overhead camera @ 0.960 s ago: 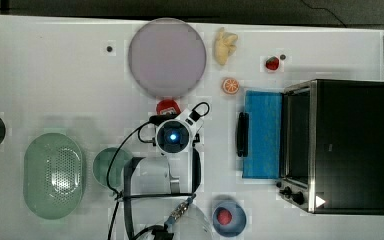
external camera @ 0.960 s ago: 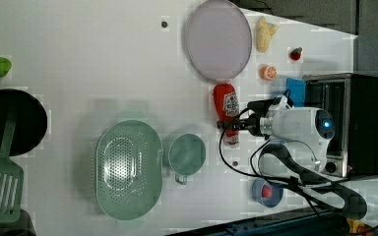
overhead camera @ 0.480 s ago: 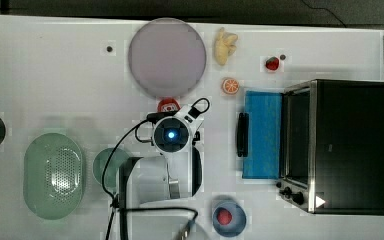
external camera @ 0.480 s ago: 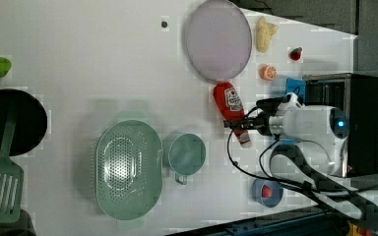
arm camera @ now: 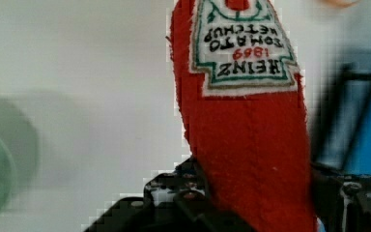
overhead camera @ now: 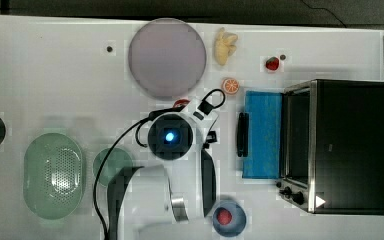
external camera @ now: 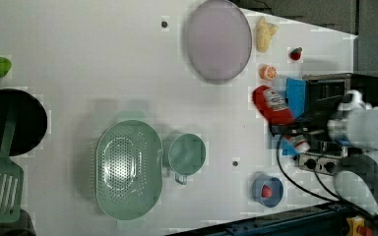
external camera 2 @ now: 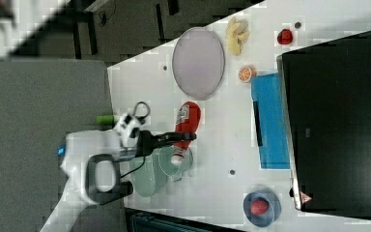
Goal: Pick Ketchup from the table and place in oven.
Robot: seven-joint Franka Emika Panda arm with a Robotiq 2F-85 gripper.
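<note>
The ketchup (external camera 2: 187, 121), a red bottle with a white label and white cap, hangs above the white table (overhead camera: 55, 75) with my gripper (external camera 2: 181, 137) shut on its lower half. In the wrist view the ketchup (arm camera: 251, 145) runs away from the gripper (arm camera: 256, 203), label end outward. In the left view the ketchup (external camera: 273, 104) is just in front of the black oven (external camera: 334, 88). In the top view the arm covers most of the ketchup (overhead camera: 181, 103). The oven (overhead camera: 350, 145) stands at the top view's right with its blue-faced door (overhead camera: 262, 132) folded down.
A purple plate (overhead camera: 167, 57), an orange slice (overhead camera: 230, 85) and a strawberry (overhead camera: 272, 63) lie at the back. A green colander (overhead camera: 54, 175) and green cup (overhead camera: 112, 165) sit at the top view's left. A blue bowl (overhead camera: 228, 217) holds a red ball near the oven.
The arm has carried the ketchup toward the oven, to the right in the top and left views. The bottle now hangs close to the open door.
</note>
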